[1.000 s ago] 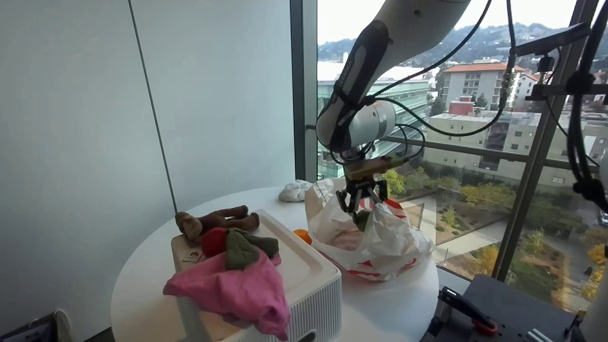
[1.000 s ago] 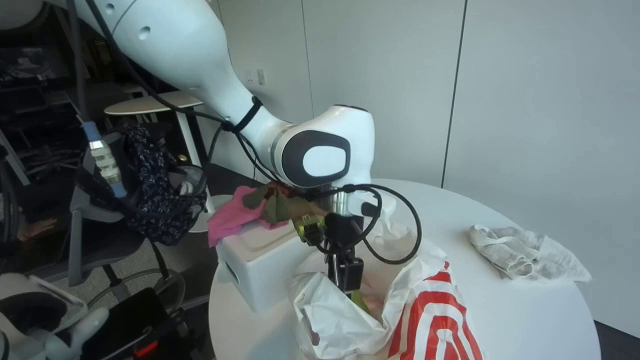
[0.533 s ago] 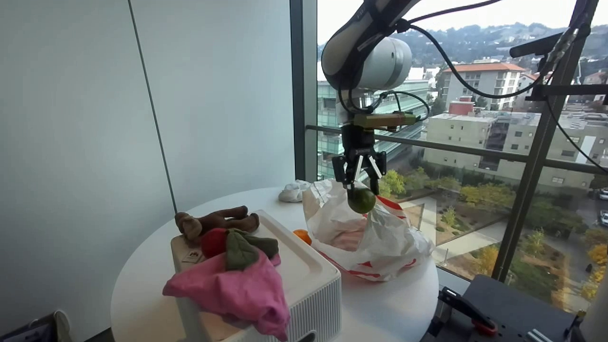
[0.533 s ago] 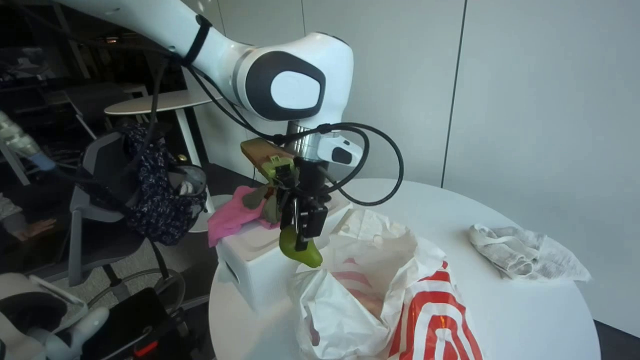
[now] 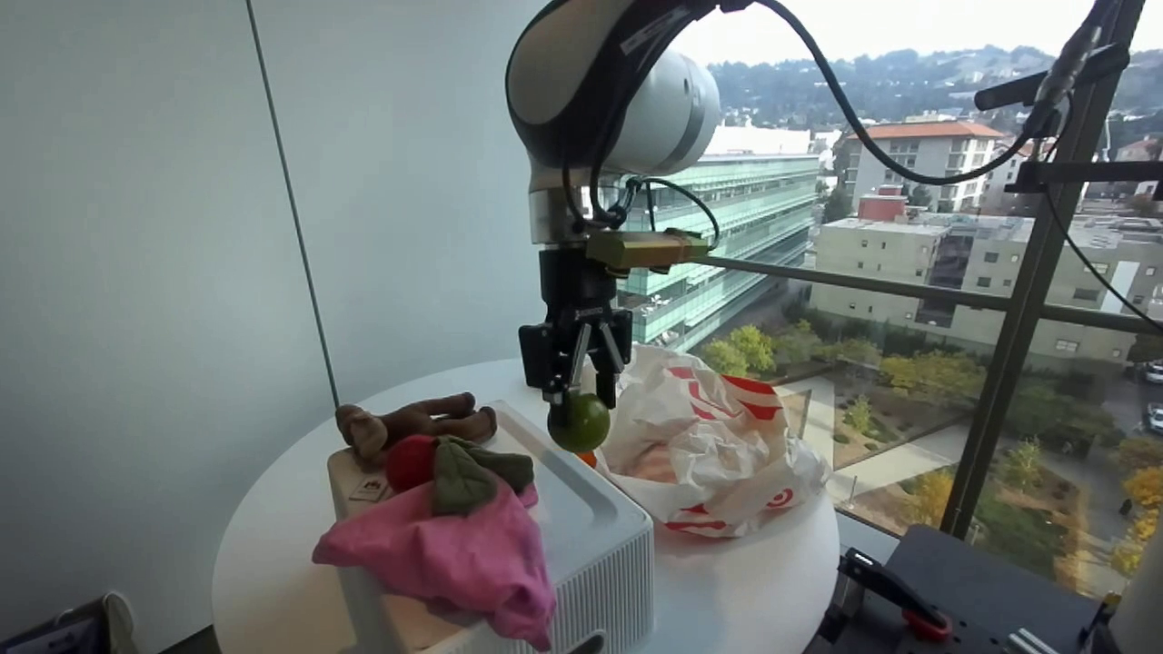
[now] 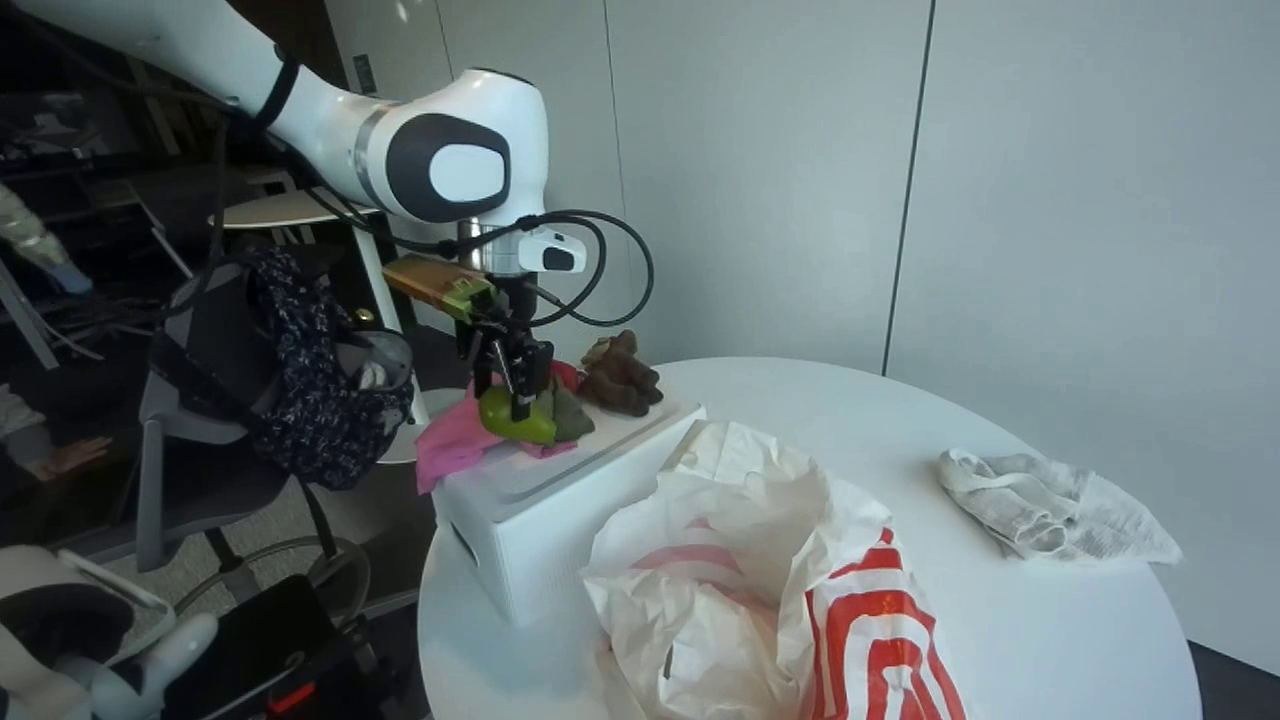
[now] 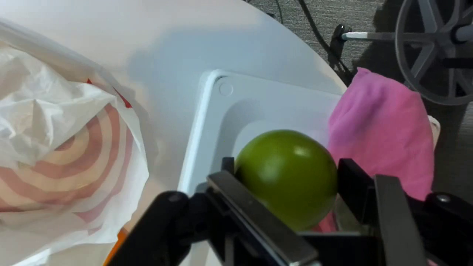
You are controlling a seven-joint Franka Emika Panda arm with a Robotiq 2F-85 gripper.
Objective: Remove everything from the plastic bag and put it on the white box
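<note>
Round white surface (image 5: 754,581) beside a pale wall (image 5: 436,182) and a tall window (image 5: 881,282), with a green fruit (image 7: 288,181) held in the air over the white box (image 5: 604,586).
The gripper (image 5: 582,402) grasps the fruit, a jaw at either side of it, the fruit's lower part showing beneath. On top of the box lie the brown plush (image 5: 413,427), the small red item (image 5: 409,464) with its green leaf-like flaps (image 5: 462,486), and the pink cloth (image 5: 463,554), which droops over an edge. Near the box, the plastic bag (image 5: 718,454) sits crumpled on the surface, its mouth open and red rings printed on it. Just beside the bag is an orange item (image 5: 589,459), partly hidden. Well apart from the box, a wrinkled white cloth (image 6: 1050,505) lies on the surface.
</note>
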